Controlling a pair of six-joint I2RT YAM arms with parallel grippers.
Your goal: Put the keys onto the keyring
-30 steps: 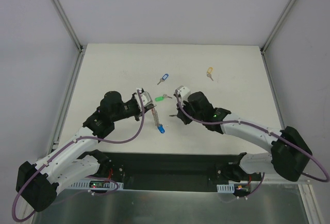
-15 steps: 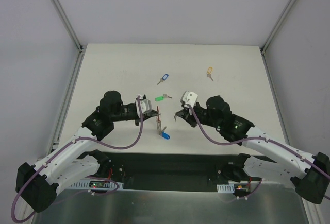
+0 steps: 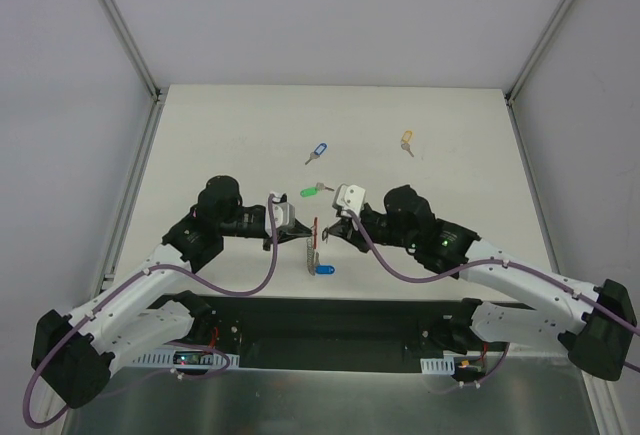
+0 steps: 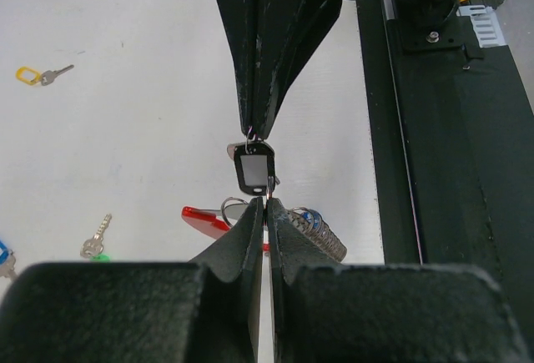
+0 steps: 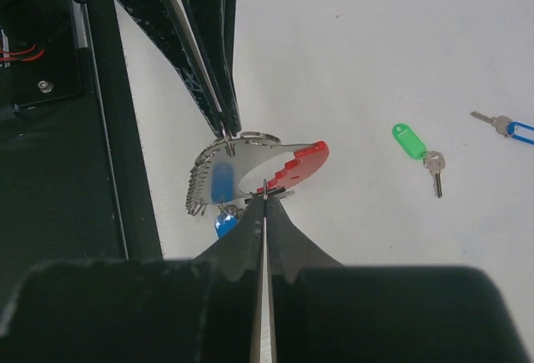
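Top view, left side: left gripper (image 3: 298, 232) is seen over the near middle of the desk (image 3: 450, 135), fingers pressed together and clamped on the keyring (image 3: 313, 245). The loop is held on edge above the surface. In the left wrist view the pinch is placed where the red band meets the grey ribbed strap, red to one side and grey to the other.

One blue-tagged key (image 3: 322, 269) is noted at the loop's low end, by the grey strap. Whether it is threaded on cannot be told.

Just right of the loop: right gripper (image 3: 326, 238), fingers closed. In the left wrist view its tips are seen meeting on the small ring of the black-tagged key (image 4: 254, 169). The black tag hangs upright between the two grippers, its lower edge touching or just beside the left gripper's tips and the keyring.

Loose on the desk, farther from the arms: green-tagged key (image 3: 309, 193) near the grippers, a second blue-tagged key (image 3: 319, 150) beyond it, and the yellow-tagged key (image 3: 406, 139) well apart to the right.
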